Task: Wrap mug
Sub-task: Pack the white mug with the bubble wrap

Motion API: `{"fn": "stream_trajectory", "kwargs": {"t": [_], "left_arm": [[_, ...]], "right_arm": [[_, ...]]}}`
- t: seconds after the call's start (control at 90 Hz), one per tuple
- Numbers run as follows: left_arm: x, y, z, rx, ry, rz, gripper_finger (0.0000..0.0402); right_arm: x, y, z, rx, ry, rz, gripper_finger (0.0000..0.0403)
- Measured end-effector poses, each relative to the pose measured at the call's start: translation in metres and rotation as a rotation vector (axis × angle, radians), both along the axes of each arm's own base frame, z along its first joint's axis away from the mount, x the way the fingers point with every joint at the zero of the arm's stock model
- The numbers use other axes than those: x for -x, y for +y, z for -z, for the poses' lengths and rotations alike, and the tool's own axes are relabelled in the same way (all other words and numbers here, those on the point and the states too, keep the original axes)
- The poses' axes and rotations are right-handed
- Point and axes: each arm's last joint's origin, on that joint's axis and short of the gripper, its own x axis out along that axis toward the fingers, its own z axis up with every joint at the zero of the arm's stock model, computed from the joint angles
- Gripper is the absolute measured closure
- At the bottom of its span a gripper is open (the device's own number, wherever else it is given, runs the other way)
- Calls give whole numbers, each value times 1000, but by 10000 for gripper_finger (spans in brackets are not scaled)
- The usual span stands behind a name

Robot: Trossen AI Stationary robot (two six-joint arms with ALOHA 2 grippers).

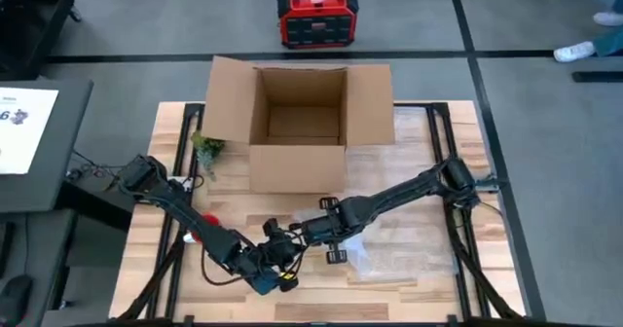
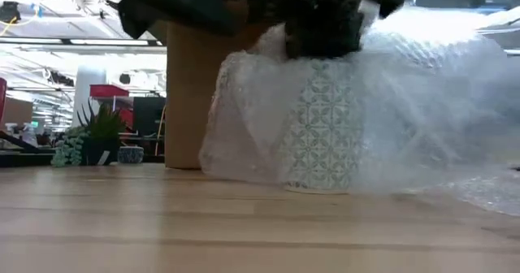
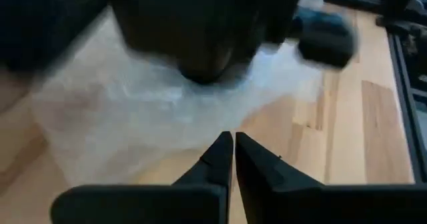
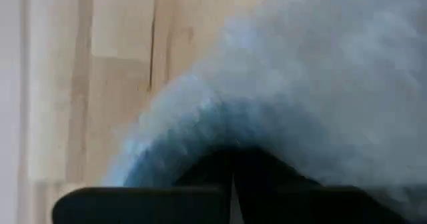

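A pale mug with a green lattice pattern (image 2: pixel 321 135) stands upright on the wooden table (image 2: pixel 162 224), with clear bubble wrap (image 2: pixel 422 102) draped over and around it. More of the bubble wrap (image 1: pixel 404 244) lies spread toward the table's right. My right gripper (image 2: pixel 325 25) sits on the mug's top, shut on the wrap. In the high view my right gripper (image 1: pixel 280 236) hides the mug. My left gripper (image 3: pixel 233 141) is shut, raised above the table's near side, with its tips in the air. My right gripper holds the bubble wrap where it is gathered over the mug's top (image 2: pixel 325 49), coming from above. The wrap bulges right in front of its shut fingers (image 4: pixel 267 117), which hides the place of contact. The mug stands on the table. My left gripper does not touch the wrap's edge.
An open cardboard box (image 1: pixel 297 123) stands at the far middle of the table, behind the mug. A small green plant (image 1: pixel 207 150) sits left of the box. A red thing (image 1: pixel 206 220) lies under my left arm. Bare wood lies along the near edge.
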Motion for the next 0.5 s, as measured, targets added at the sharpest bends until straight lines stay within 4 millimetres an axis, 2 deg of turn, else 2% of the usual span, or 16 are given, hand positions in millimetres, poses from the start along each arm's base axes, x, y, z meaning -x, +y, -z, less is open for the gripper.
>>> {"fn": "stream_trajectory", "kwargs": {"t": [0.122,0.333,0.4,0.5], "left_arm": [[-7,11,0,-15,7,-26,402],[-14,23,0,-32,12,-50,402],[-14,24,0,-40,19,-45,402],[-12,20,-1,-43,19,-28,402]], "right_arm": [[12,-4,-36,-27,-87,1,403],[24,-8,-68,-34,-202,44,403],[22,-6,-64,-17,-200,52,403],[11,-3,-37,12,-125,51,403]]}}
